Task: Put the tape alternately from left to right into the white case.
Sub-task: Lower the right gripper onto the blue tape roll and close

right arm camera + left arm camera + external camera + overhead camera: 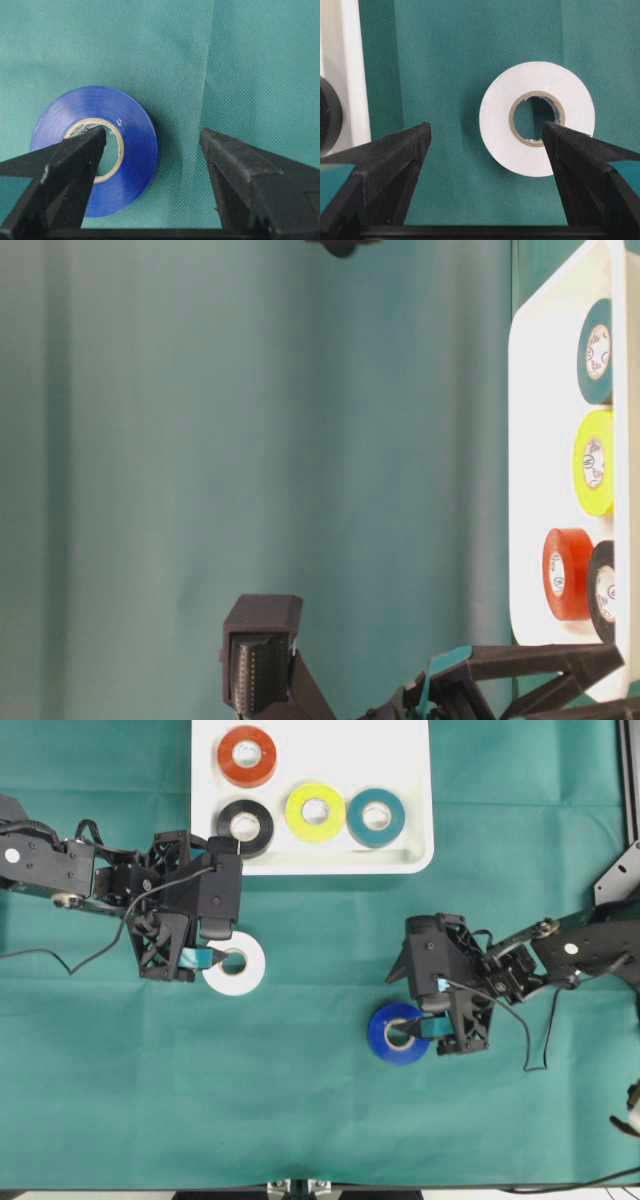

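The worktop (120, 1100) is covered edge to edge by a green cloth with faint creases. At its far edge in the overhead view lies the white case (410, 790), flat on the cloth, well apart from the two loose rolls nearer the front. The white tape (238, 966) lies flat on the cloth left of the middle, and the blue tape (398, 1034) lies flat to the right, nearer the front edge.
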Available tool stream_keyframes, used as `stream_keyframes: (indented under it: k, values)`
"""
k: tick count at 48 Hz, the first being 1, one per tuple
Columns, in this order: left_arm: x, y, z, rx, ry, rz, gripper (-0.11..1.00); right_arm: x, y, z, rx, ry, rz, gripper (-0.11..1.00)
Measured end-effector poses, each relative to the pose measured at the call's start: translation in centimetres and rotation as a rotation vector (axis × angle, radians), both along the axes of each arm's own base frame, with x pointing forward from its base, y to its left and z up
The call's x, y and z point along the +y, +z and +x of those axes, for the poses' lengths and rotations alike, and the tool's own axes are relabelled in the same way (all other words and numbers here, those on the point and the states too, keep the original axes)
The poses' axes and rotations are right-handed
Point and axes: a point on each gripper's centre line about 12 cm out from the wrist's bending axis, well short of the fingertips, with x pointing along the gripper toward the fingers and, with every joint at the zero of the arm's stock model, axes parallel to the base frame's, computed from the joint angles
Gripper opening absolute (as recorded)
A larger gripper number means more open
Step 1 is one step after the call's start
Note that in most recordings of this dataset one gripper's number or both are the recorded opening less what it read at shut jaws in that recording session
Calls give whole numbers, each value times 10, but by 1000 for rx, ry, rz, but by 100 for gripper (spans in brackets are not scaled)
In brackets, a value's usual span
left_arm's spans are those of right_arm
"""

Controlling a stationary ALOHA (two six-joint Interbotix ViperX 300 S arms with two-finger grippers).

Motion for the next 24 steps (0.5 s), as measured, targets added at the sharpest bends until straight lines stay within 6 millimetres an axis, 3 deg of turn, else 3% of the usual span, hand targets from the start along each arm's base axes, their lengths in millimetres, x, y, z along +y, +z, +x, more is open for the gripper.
stream_keyframes:
  k: [24]
  values:
    - [0,-1,-1,2,1,-1,78,4,-20,-1,88,-15,-23,81]
